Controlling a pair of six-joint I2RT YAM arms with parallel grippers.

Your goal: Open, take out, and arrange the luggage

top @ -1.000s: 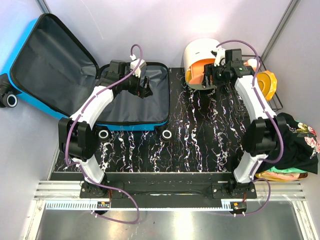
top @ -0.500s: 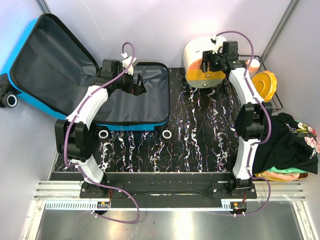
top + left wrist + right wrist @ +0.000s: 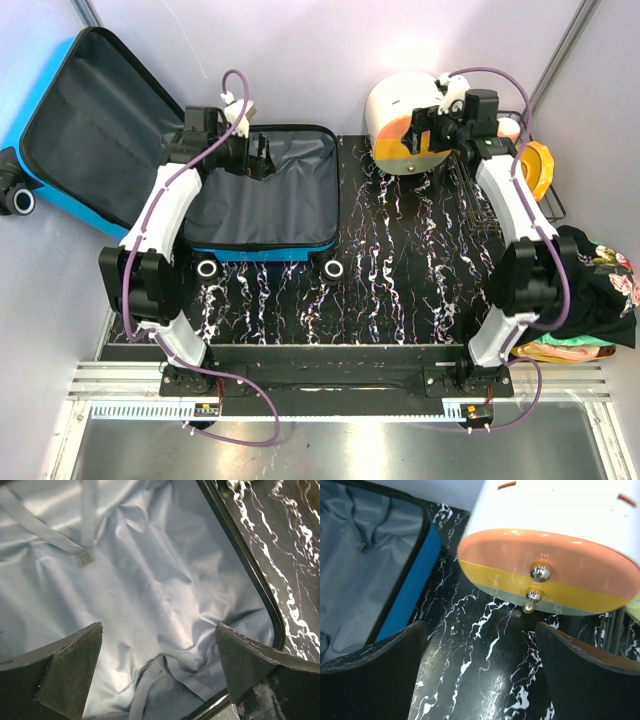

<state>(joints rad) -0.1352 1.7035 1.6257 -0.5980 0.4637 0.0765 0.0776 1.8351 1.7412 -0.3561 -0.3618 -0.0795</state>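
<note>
The luggage (image 3: 285,205) lies open on the black marble table, its blue shell and black wheels facing me. Its lid (image 3: 90,125) leans back against the left wall, showing dark grey lining. My left gripper (image 3: 260,160) hovers over the far left of the base, open, with nothing between its fingers. In the left wrist view the gripper (image 3: 157,630) looks down on the crumpled grey lining (image 3: 150,575) and a loose strap with a buckle (image 3: 84,557). My right gripper (image 3: 428,135) is open and empty, just in front of the white-and-orange drawer box (image 3: 400,110). The right wrist view has that gripper (image 3: 481,627) above bare table.
The drawer box front (image 3: 545,575) has orange and yellow bands with small metal knobs (image 3: 540,572). A yellow basin (image 3: 537,165) stands in a wire rack (image 3: 548,205) at the back right. Dark floral clothing (image 3: 600,285) lies heaped over green cloth (image 3: 570,350) at the right edge.
My left gripper has moved back and to the left over the luggage base. My right gripper has drawn back from the drawer box front, and its jaws stand wider.
</note>
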